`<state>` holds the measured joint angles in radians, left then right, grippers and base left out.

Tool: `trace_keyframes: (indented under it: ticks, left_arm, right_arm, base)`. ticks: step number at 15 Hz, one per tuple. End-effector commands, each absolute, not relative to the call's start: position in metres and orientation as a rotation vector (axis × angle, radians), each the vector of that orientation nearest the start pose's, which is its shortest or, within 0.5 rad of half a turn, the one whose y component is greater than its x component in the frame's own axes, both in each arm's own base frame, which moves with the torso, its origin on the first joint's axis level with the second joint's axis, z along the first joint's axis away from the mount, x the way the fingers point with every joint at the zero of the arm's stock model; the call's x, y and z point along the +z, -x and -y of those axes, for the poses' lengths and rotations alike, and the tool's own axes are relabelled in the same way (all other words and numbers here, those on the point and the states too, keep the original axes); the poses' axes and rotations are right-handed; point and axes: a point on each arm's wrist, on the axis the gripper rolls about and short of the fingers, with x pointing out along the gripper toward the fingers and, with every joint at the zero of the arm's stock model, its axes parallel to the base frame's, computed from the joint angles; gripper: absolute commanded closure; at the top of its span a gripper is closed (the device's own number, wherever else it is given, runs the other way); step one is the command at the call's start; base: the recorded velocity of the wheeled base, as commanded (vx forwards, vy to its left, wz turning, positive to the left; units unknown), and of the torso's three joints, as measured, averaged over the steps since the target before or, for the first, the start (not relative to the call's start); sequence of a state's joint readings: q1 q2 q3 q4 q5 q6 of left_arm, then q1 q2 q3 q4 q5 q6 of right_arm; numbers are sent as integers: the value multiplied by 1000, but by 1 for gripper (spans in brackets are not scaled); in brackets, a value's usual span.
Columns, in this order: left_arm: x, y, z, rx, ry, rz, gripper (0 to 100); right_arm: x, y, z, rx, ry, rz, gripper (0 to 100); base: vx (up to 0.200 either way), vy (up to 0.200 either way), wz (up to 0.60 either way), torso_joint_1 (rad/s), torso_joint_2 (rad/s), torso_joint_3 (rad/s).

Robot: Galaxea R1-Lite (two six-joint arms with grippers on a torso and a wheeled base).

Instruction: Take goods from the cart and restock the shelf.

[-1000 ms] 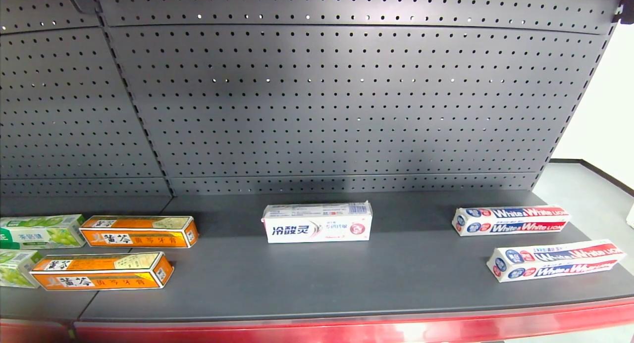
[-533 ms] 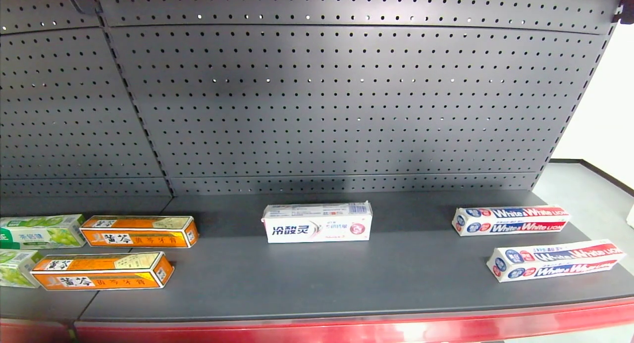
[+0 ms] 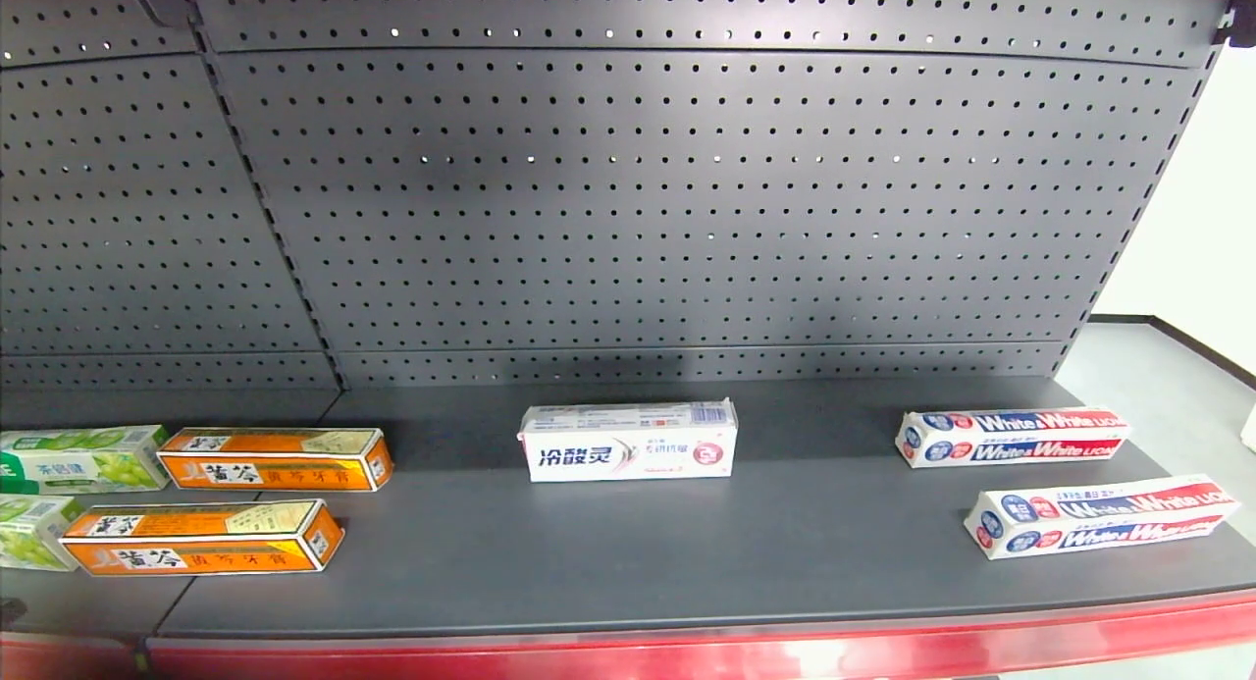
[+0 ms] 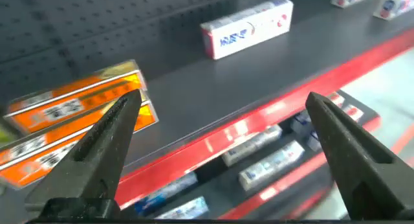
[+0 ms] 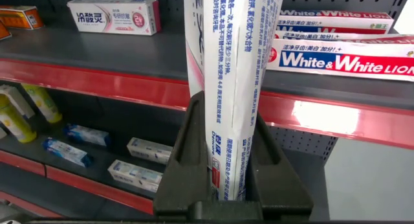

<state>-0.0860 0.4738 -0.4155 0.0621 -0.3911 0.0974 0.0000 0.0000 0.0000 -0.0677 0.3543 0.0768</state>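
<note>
Box [image 5: 229,68] stands on end in my right gripper [image 5: 228,123], pinched low between both fingers, its long axis upright, whereas the shelved goods lie flat along the edge. The shelf [image 5: 129,59] is just ahead, with bare board between the white box [image 5: 115,15] and the blue-red boxes [image 5: 343,62]. I judge it must tip flat first. My left gripper [image 4: 223,101] hangs spread wide and empty near the orange boxes [image 4: 77,107].
</note>
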Motion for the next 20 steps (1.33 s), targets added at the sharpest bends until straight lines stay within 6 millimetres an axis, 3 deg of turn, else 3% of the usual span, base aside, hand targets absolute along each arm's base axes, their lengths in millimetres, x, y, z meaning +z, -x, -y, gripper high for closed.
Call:
trace_keyframes:
  ticks: [1, 5, 7, 8, 10, 12, 14, 17, 18, 20]
  left_arm:
    - [203, -37, 16, -575, -73, -186, 0]
    - [225, -59, 20, -591, -76, -201, 0]
    - [238, -92, 27, -600, -94, -176, 0]
    - [238, -92, 27, -600, -94, -176, 0]
    - [241, -140, 39, -694, -114, -181, 0]
    - [238, -165, 44, -738, -150, -210, 0]
    - [240, -209, 46, -817, -132, -171, 0]
    - [243, -239, 47, -845, -185, -121, 0]
    - [243, -241, 47, -845, -187, -121, 0]
    - [234, -260, 53, -870, -235, -133, 0]
  right_arm:
    - [82, 24, -8, 357, -64, 53, 100]
    - [82, 24, -8, 357, -64, 53, 100]
    - [82, 24, -8, 357, -64, 55, 100]
    - [82, 24, -8, 357, -64, 55, 100]
    - [82, 24, -8, 357, -64, 53, 100]
    - [82, 24, -8, 357, -64, 53, 100]
    - [82, 24, -8, 357, -64, 55, 100]
    - [82, 24, -8, 357, -64, 53, 100]
    - [82, 24, -8, 357, -64, 53, 100]
    - [82, 24, -8, 357, -64, 53, 100]
  base:
    - [0, 0, 0, 0, 0, 0]
    - [0, 0, 0, 0, 0, 0]
    - [0, 0, 0, 0, 0, 0]
    - [0, 0, 0, 0, 0, 0]
    - [0, 0, 0, 0, 0, 0]
    - [0, 0, 0, 0, 0, 0]
    - [0, 0, 0, 0, 0, 0]
    - [0, 0, 0, 0, 0, 0]
    - [0, 0, 0, 0, 0, 0]
    - [0, 0, 0, 0, 0, 0]
